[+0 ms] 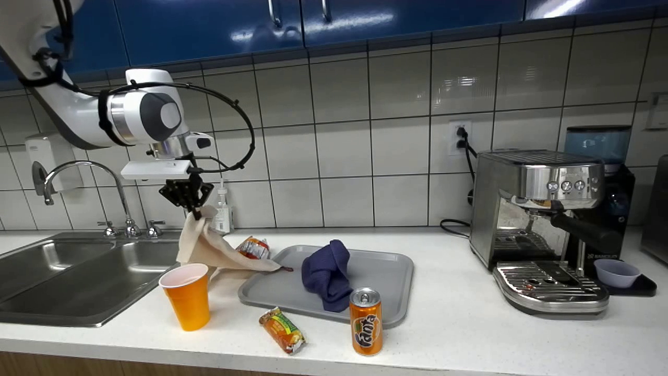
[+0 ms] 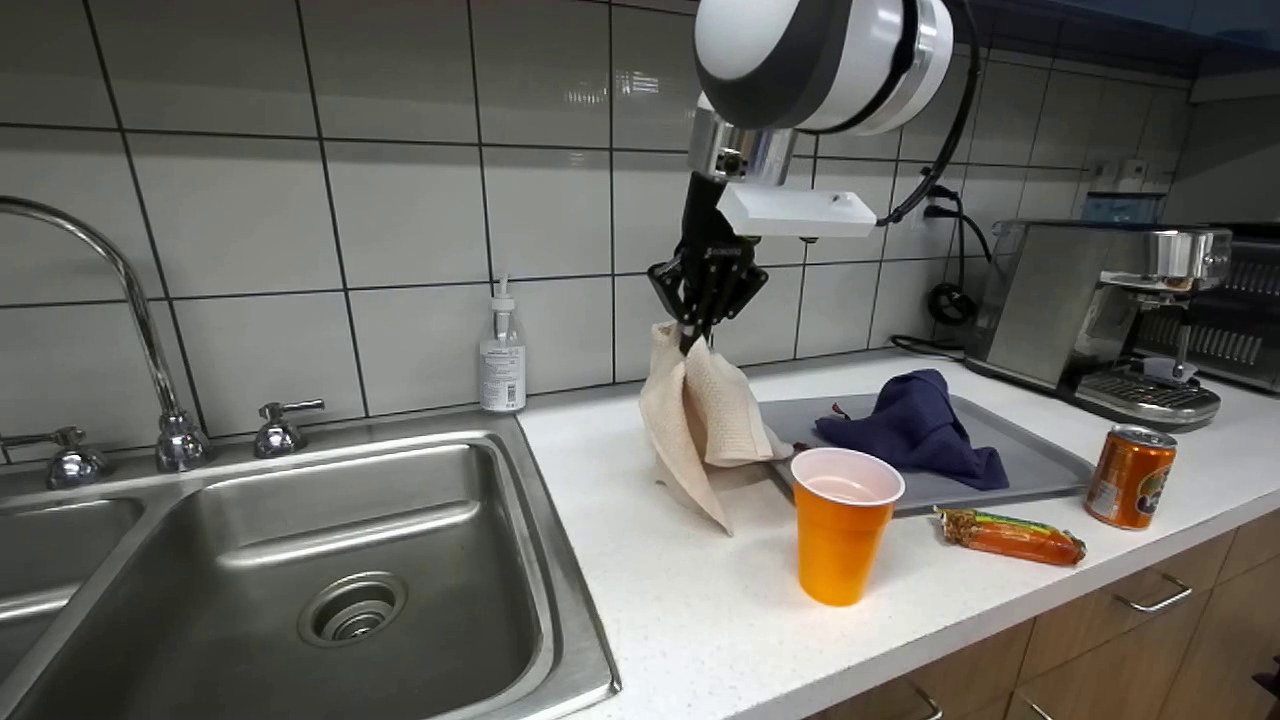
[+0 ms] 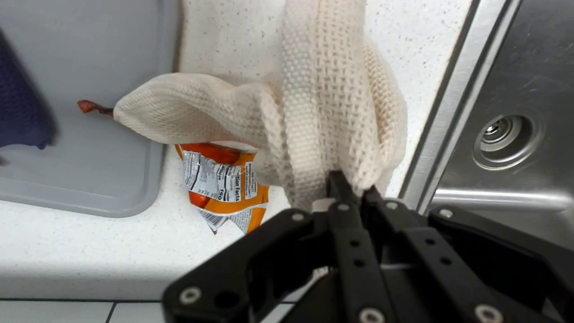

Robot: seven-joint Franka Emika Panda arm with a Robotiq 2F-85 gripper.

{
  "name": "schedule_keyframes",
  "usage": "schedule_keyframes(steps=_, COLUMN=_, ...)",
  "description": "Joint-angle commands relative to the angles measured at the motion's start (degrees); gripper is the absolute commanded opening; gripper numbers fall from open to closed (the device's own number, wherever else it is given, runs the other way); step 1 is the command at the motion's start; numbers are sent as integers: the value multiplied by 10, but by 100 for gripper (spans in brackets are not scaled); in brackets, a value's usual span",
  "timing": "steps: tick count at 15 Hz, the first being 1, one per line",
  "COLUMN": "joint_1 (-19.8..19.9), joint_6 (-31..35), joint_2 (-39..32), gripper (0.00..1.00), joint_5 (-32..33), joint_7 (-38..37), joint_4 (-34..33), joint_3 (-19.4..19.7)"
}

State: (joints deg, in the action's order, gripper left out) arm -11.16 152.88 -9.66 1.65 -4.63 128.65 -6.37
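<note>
In an exterior view the claw [image 1: 196, 213] is pinching a beige cloth [image 1: 198, 243] that's hanging right under it, 1 end lapping over a tray [image 1: 284, 285]. In an exterior view a cup [image 2: 845, 550] is standing kinda near the cloth, with counter [image 2: 600, 480] running between cloth and sink edge [image 2: 563, 577]. In the wrist view the fingers [image 3: 343, 193] are sitting nearly together, with a snack bag [image 3: 228, 181] lying beside the tray.

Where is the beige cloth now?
In both exterior views, the beige cloth hangs from the pincer, right of the sink, one end over the gray tray.
</note>
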Motion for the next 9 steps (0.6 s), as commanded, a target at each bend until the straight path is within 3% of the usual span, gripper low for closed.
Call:
schedule_keyframes(steps=1, joint_1=-9, joint_6=2, joint_2=13, gripper=2, joint_5=6, joint_7=-19, joint_4=3, joint_3=-15)
schedule_keyframes(steps=9, joint_1=-31, joint_6=5, joint_2=6, gripper=2, joint_5=7, joint_7=-35, joint_4=-7, joint_3=-34)
